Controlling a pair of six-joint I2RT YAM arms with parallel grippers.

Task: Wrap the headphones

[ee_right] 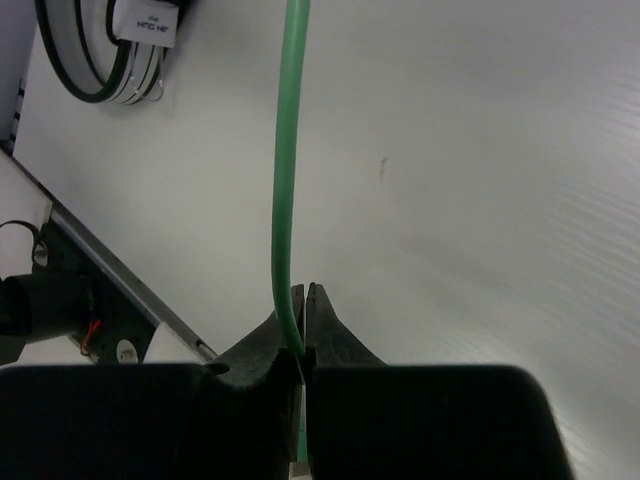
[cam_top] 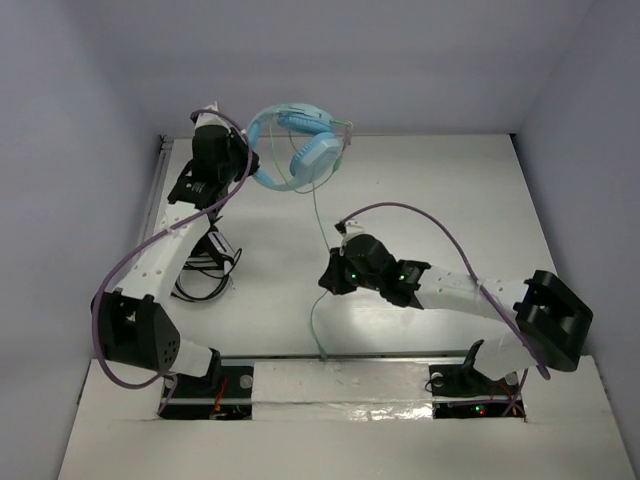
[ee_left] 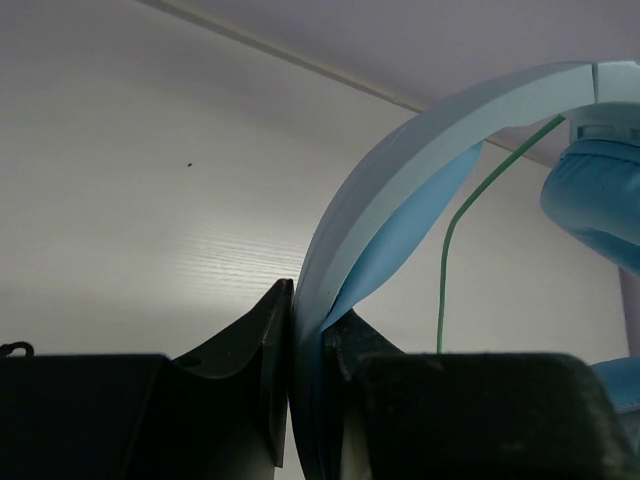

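Observation:
The light blue headphones [cam_top: 297, 148] hang in the air at the table's back left, held by the headband. My left gripper [cam_top: 243, 163] is shut on the headband [ee_left: 400, 180]; an ear cup [ee_left: 600, 200] shows at the right of the left wrist view. The thin pale green cable [cam_top: 317, 240] runs from the ear cups down toward the front edge. My right gripper [cam_top: 328, 280] is shut on the cable [ee_right: 287, 180] at mid-table, with the cable's free end trailing past it to the near edge.
A small black-and-white coiled cable bundle [cam_top: 205, 265] lies on the table beside the left arm; it also shows in the right wrist view [ee_right: 110, 50]. Purple robot cables [cam_top: 420, 215] loop over both arms. A metal rail [cam_top: 400, 355] marks the table's front edge.

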